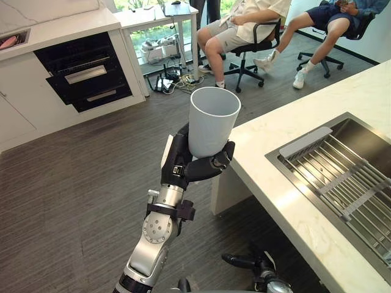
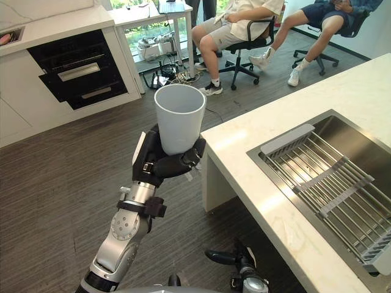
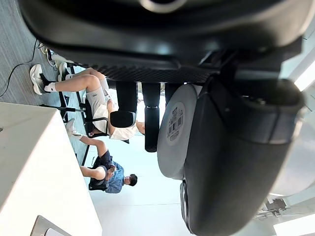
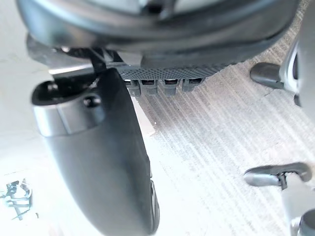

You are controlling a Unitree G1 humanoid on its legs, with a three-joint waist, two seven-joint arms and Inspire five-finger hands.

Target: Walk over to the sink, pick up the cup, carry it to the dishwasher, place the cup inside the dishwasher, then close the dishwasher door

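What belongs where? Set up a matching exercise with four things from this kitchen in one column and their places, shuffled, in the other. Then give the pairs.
Things:
1. cup
2. sink
3. wire rack
4. dishwasher

Places:
A. set into the pale counter
B. built into the white cabinet across the floor
C. held upright in the left robot hand
D. lying in the steel basin

Pairs: 1-C, 2-A, 3-D, 4-B
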